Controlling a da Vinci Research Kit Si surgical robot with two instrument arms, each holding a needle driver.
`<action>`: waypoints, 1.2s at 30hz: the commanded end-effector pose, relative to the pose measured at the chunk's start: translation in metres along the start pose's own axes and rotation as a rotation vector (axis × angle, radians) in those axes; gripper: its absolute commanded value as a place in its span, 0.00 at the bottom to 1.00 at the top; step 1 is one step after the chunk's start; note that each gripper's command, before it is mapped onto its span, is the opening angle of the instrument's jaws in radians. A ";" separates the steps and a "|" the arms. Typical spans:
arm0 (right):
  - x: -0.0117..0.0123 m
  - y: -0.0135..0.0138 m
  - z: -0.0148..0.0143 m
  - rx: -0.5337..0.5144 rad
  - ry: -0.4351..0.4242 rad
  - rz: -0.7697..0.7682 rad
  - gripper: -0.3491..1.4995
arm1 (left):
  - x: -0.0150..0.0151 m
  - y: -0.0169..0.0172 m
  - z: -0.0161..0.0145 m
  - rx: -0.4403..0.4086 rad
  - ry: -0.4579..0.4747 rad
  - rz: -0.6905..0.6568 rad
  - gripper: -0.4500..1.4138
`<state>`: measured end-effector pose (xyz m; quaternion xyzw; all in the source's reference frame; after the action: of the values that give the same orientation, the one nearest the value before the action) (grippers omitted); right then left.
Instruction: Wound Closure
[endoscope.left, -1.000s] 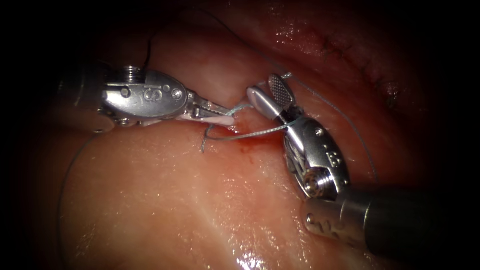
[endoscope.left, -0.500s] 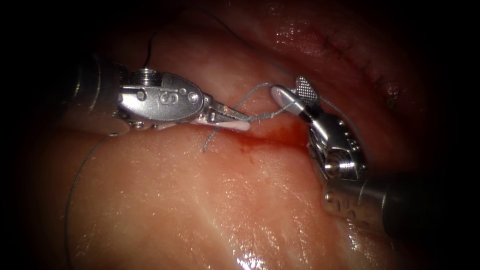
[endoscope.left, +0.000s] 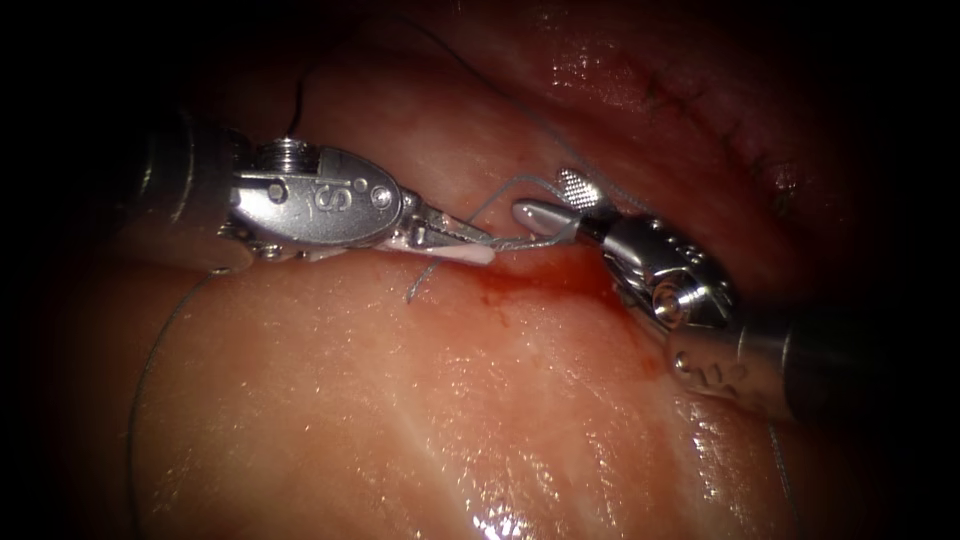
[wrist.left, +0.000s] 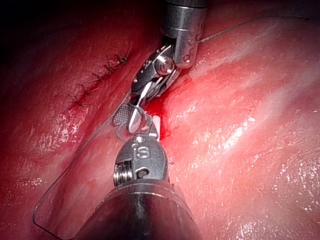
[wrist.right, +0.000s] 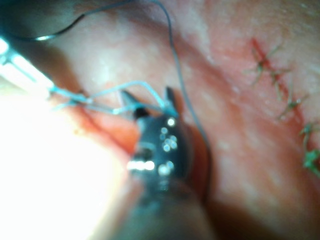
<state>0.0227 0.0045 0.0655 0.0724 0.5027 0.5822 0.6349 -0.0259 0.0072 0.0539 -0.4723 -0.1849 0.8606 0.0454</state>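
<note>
Looping pale thread (endoscope.left: 510, 186) over red-stained cut (endoscope.left: 540, 275), frayed tail

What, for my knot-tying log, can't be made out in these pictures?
- Needle: its place cannot be told; the thread runs into the endoscope view's dark edge.
- Left tool, shut on thread: glare washes out its grip in the right wrist view.
- Right tool, open, holding nothing: whether thread wraps its jaws, blur obscures in the right wrist view.
</note>
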 end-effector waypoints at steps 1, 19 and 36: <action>-0.0006 0.0002 0.0010 -0.006 0.002 -0.010 0.68 | -0.0004 0.0002 0.0008 -0.002 0.001 -0.001 0.00; -0.0013 -0.0020 0.0028 0.068 -0.104 -0.182 0.03 | -0.0009 0.0009 -0.0003 -0.001 -0.009 -0.007 0.00; 0.0008 -0.0042 -0.0010 0.140 -0.039 -0.304 0.69 | -0.0006 0.0019 -0.0007 -0.004 -0.009 -0.005 0.00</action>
<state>0.0240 0.0037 0.0610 0.0466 0.5314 0.4449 0.7194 -0.0244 0.0059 0.0526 -0.4683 -0.1869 0.8624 0.0456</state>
